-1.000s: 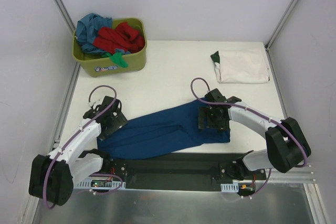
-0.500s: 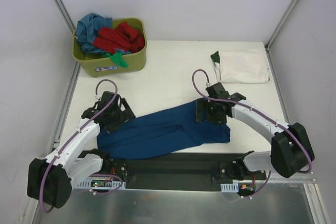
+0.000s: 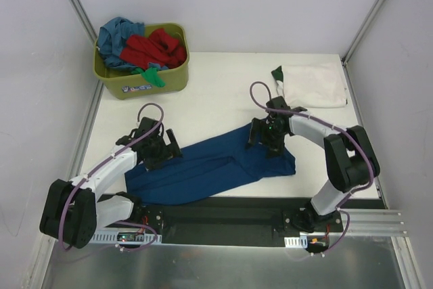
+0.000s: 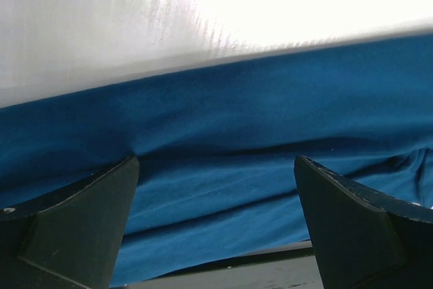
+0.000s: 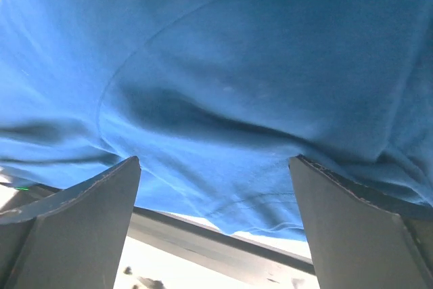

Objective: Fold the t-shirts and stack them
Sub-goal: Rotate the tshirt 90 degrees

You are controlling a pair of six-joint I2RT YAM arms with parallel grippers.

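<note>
Top view. Spreading step, by the look of it, ahead of any fold. Blue t-shirt (image 3: 210,167) lying long and rumpled across the near part of the worktop (image 3: 216,96), not yet flat. Left end effector (image 3: 162,148) low over its left end and right end effector (image 3: 266,137) low over its right end, both with jaws apart and nothing held. Folded white t-shirt (image 3: 314,84) at the far right, on top of a dark green t-shirt (image 3: 277,72): likely the start of the stack. Red t-shirts (image 3: 152,47) and a teal t-shirt (image 3: 111,32) heaped in the olive tub (image 3: 170,80) at the far left. Next, probably: down onto the cloth at both ends, a clean pinch near the edge, then a pull outward to flatten.

Left wrist view. Fingers (image 4: 74,228) spread wide. Blue cloth between and beyond them, its far edge against bare worktop. Nothing pinched.

Right wrist view. Fingers (image 5: 352,235) spread just as wide, close above blue cloth with a curved seam. No grip here either.

Against a second ago: both end effectors moved away from the bases toward the shirt's far edge, the left one inward from the left margin. Right elbow drawn in closer. Shirt's right end shifted a little away from the bases; stack and tub unchanged.
</note>
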